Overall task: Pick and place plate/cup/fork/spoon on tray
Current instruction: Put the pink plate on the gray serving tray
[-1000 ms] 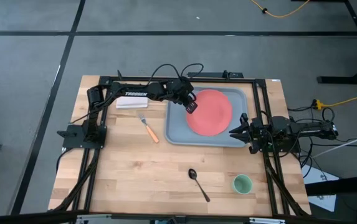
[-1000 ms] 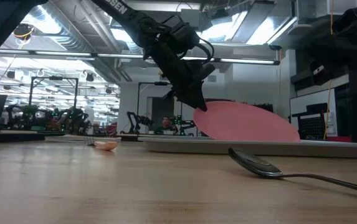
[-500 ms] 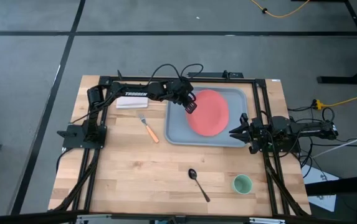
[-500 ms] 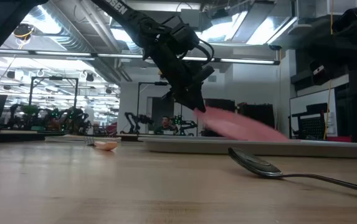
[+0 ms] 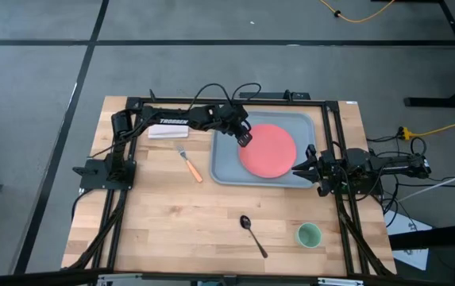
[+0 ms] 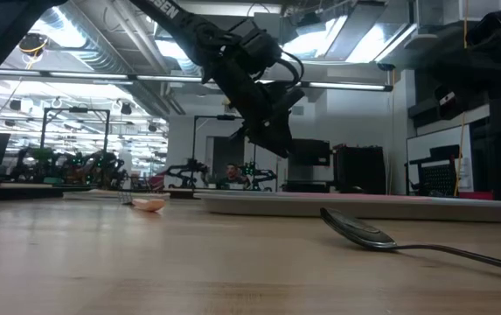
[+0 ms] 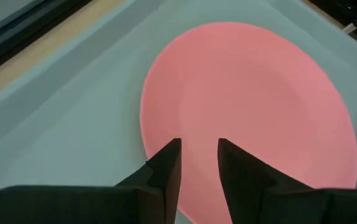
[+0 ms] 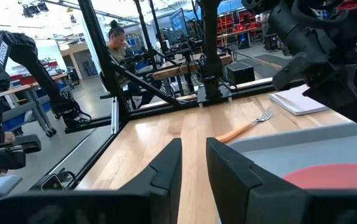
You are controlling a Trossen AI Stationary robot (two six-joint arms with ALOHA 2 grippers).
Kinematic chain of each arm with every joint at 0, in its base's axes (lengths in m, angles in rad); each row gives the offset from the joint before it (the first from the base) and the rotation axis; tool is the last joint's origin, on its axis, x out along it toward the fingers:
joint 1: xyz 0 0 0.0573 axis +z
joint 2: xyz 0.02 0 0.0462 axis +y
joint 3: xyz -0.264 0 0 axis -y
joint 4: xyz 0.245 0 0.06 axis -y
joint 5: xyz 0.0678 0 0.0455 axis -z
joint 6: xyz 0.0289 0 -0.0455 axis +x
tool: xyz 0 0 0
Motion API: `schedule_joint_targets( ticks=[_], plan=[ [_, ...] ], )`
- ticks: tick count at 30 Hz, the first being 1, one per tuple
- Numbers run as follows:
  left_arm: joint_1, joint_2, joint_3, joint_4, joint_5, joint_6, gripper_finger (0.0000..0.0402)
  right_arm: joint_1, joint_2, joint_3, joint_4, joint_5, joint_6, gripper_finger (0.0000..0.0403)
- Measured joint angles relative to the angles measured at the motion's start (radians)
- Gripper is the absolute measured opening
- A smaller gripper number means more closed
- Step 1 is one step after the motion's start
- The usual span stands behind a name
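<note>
The coral-red plate (image 5: pixel 268 151) lies flat in the light blue-grey tray (image 5: pixel 225 165); the left wrist view shows the plate (image 7: pixel 253 93) right below the fingers. My left gripper (image 5: pixel 244 138) hovers over the plate's left edge, slightly open and empty; the low view shows this gripper (image 6: pixel 278 147) clear above the tray (image 6: pixel 320 203). My right gripper (image 5: pixel 300 168) waits open at the tray's right rim. The orange-handled fork (image 5: pixel 189 164) lies left of the tray. The dark spoon (image 5: pixel 252 234) and the green cup (image 5: pixel 309 234) lie on the table near its front.
A pale folded napkin (image 5: pixel 167 131) lies at the far left beside the tray. The black arm frames run along both sides of the table. Bare wood lies between the tray and the spoon. A person sits in the room behind.
The plate hung tilted from my left gripper, its left edge raised and its right edge on the tray. That edge has come down, and the plate now lies flat in the tray, free of the gripper. My left gripper has stayed over the plate's left edge.
</note>
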Motion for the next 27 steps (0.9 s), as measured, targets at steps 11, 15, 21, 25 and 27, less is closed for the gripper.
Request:
schedule_joint_targets(
  ticks=[11, 15, 21, 25, 27],
  plan=[
    [0.016, -0.075, 0.011, -0.154, 0.197, 0.036, 0.0096, 0.0, 0.001, 0.0, 0.002, 0.0, 0.004, 0.0078],
    [-0.003, -0.07, 0.011, -0.141, 0.099, 0.021, 0.0096, 0.0, 0.001, 0.0, 0.008, 0.001, 0.004, 0.0078],
    [-0.053, -0.029, 0.011, -0.261, 0.028, 0.22, 0.0096, 0.0, 0.001, 0.0, 0.0, 0.0, 0.006, 0.0078],
    [-0.088, 0.0, 0.009, -0.315, -0.117, 0.222, 0.0096, 0.0, 0.001, 0.0, 0.0, 0.0, 0.003, 0.0078],
    [-0.096, 0.003, 0.01, -0.316, -0.123, 0.202, 0.0096, 0.0, 0.001, 0.0, -0.002, 0.0, 0.003, 0.0078]
  ],
)
